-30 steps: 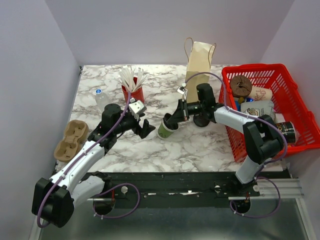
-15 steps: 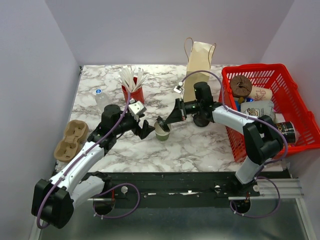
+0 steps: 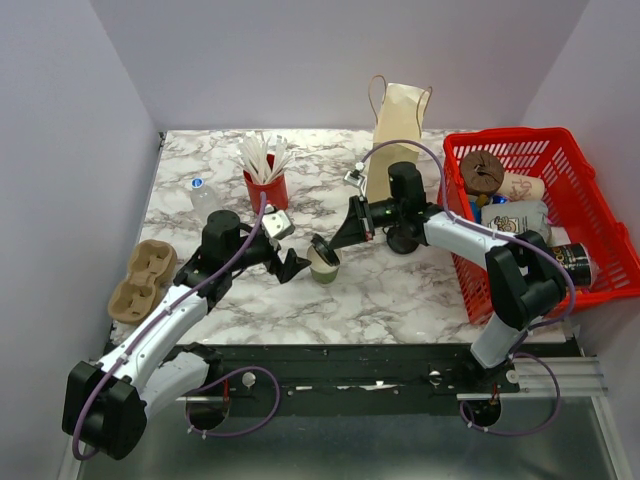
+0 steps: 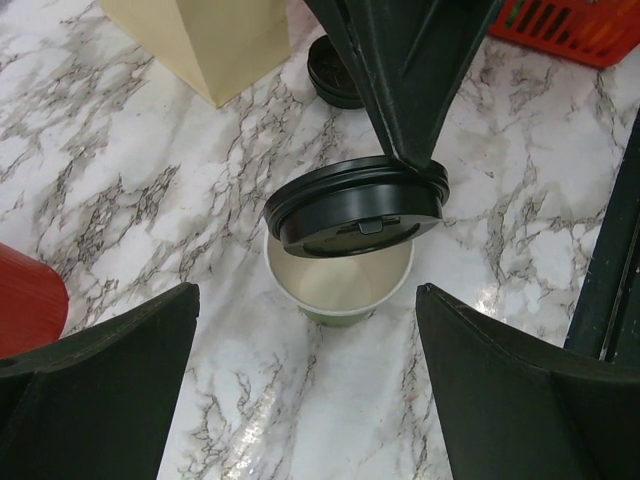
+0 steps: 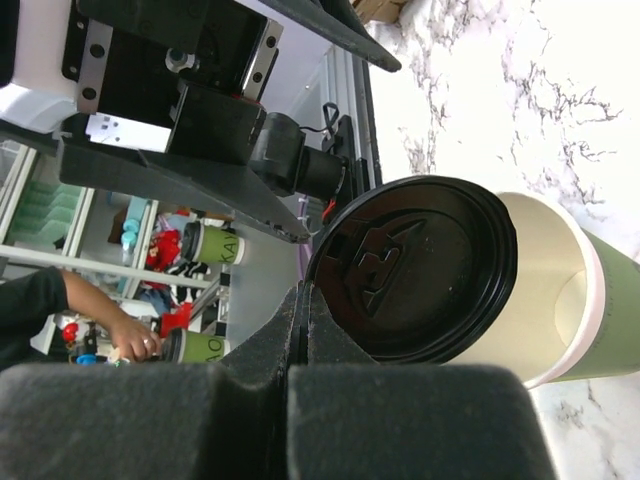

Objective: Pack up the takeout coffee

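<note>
1. The cup (image 4: 340, 292) stands mid-table, upright with its mouth up and its long axis vertical. The inside looks cream and dry (no liquid shows).
2. Its lid (image 4: 355, 205) hangs tilted just over the mouth and is not seated. Part of the opening shows past its edge.
3. The right gripper (image 5: 303, 322) pinches the lid by a thin bit of rim, fingers pressed together on it. The left gripper (image 4: 300, 390) is spread wide just left of the cup, touching nothing.
4. Nothing holds the cup, so a skewed push would probably catch one side of the rim and tip or skid it across the table (image 3: 400, 290).
5. The pinch is narrow and at the edge, so the lid could also pivot or slip out under pressure. Levelling the lid first, or bracing the cup with the left gripper, would likely help.
6. Further out, a bag (image 3: 400, 125) stands far and right of the cup. A red cup (image 3: 268, 187) of sticks is far and left, and a basket (image 3: 600, 270) sits at the right edge.
</note>
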